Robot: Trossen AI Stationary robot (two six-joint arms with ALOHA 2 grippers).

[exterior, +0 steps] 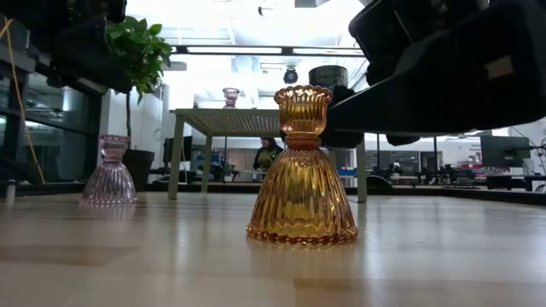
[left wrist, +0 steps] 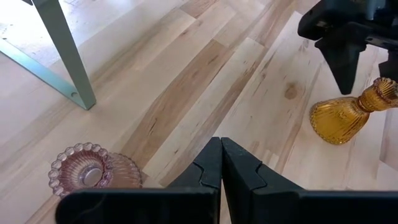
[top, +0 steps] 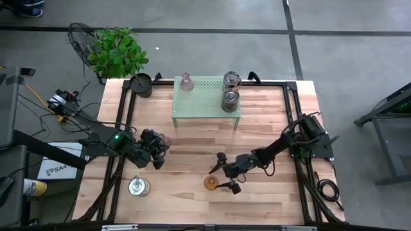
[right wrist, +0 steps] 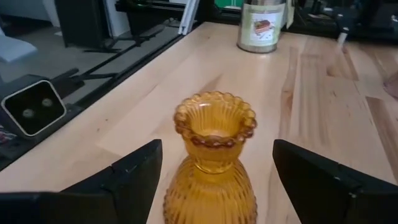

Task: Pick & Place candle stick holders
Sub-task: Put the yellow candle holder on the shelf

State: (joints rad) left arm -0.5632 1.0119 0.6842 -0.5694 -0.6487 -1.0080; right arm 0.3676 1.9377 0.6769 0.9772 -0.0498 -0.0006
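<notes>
Your right gripper [top: 223,172] stands spread wide around the amber holder [top: 211,183], upright on the table [top: 270,122]. Left gripper [left wrist: 221,163] clenched, empty, beside a pink holder [top: 164,140]. Green shelf [top: 204,102] carries another pink holder [top: 186,82] and two metal ones [top: 231,90]. Black pot [top: 140,85] behind.

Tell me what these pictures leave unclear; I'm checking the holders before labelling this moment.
- Pink glass holder near the shut left gripper: left wrist view shows mostly its top; the gripper body cuts off its base.
- Amber holder between the open right gripper's fingers: right wrist view's edge crops its base.
- Metallic holders on the green stand: high view, too small for detail.
</notes>
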